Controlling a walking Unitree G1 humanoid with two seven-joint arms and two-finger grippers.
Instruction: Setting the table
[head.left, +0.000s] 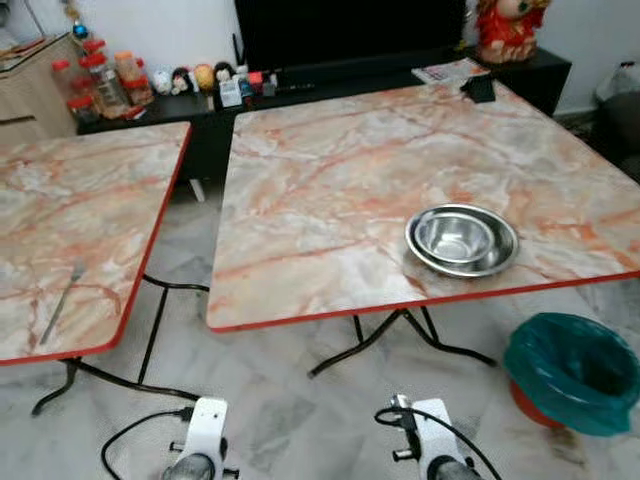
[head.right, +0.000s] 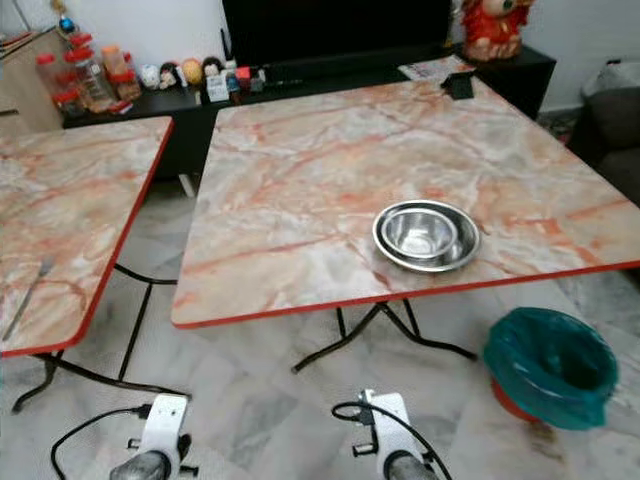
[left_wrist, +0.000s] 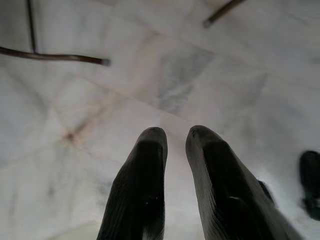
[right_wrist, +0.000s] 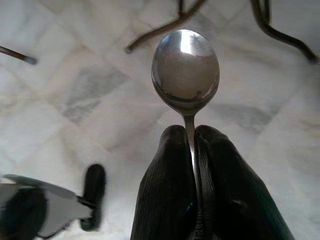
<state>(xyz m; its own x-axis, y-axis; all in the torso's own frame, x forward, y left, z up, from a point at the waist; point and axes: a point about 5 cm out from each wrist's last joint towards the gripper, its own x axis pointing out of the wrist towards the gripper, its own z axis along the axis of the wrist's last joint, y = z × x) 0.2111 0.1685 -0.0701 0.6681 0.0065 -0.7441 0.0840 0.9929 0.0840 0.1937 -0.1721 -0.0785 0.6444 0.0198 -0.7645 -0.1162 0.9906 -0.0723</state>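
Note:
A steel bowl (head.left: 461, 240) stands near the front edge of the right marble table (head.left: 330, 190). On the left marble table (head.left: 80, 210) lies a fork (head.left: 62, 300), close to its front edge. Both arms hang low in front of the tables, over the floor. My right gripper (right_wrist: 192, 131) is shut on the handle of a metal spoon (right_wrist: 185, 65), whose bowl sticks out past the fingertips. My left gripper (left_wrist: 176, 132) points at the floor, with a narrow gap between its fingers and nothing in it.
A bin lined with a teal bag (head.left: 575, 370) stands on the floor at the right, beside the right table. Black folding table legs (head.left: 400, 340) spread under both tables. A dark TV console (head.left: 300, 85) with jars and figurines lines the back wall.

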